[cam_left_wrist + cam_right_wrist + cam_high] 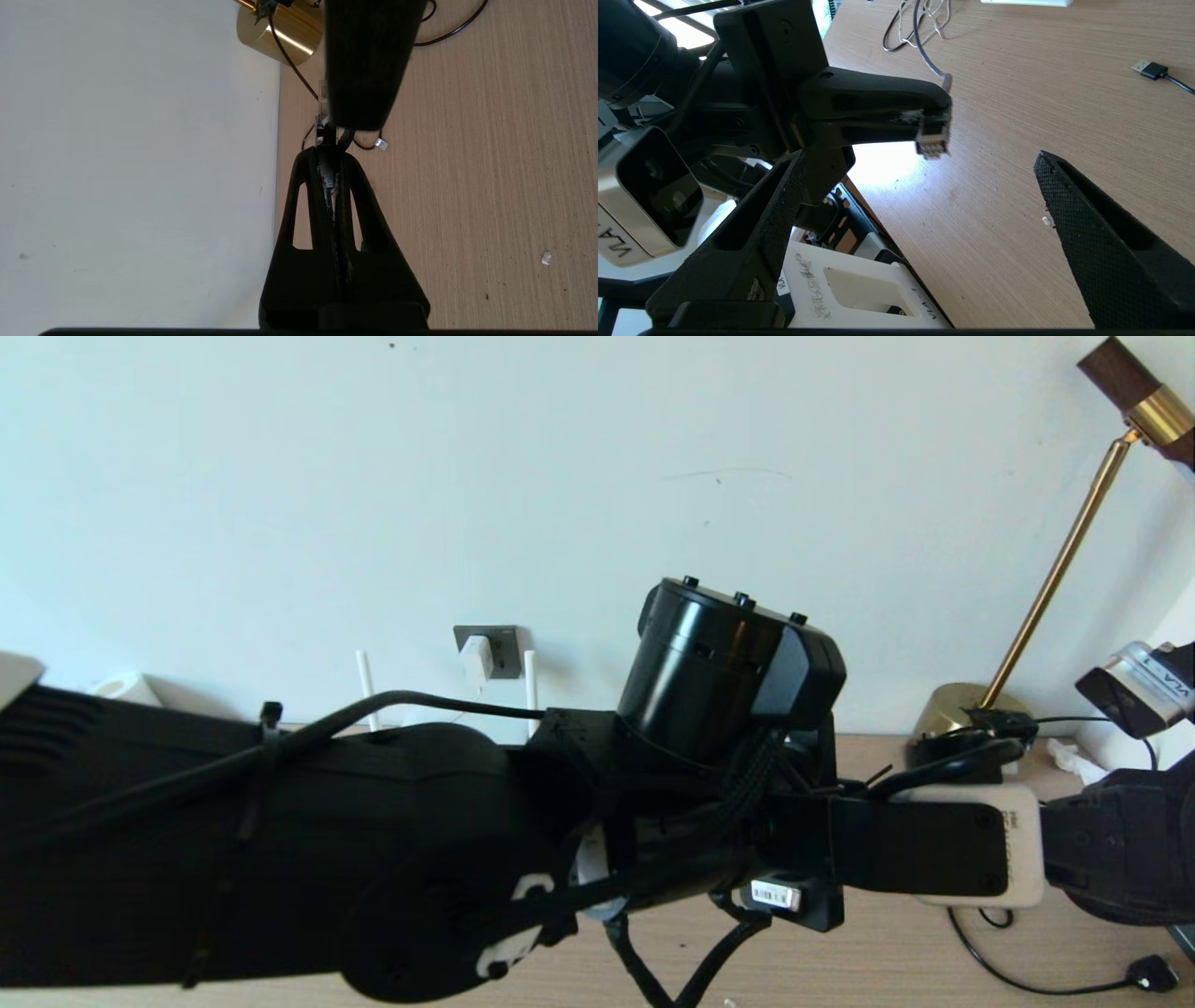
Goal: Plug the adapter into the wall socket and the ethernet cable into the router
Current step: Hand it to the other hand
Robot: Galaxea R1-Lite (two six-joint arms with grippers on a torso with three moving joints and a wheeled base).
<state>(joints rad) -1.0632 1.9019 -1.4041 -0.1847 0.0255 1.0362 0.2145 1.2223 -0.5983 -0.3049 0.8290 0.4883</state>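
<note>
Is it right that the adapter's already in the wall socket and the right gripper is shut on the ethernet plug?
Not quite. The left gripper is shut on the ethernet plug, as the right wrist view shows; the right gripper is open beside it. The adapter is indeed in the wall socket.

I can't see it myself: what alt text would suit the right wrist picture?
The left gripper, shut on the clip connector of the ethernet cable, reaches over a wooden table. The right gripper frames the view, its two black fingers spread wide and holding nothing. A loose USB plug lies farther off.
</note>
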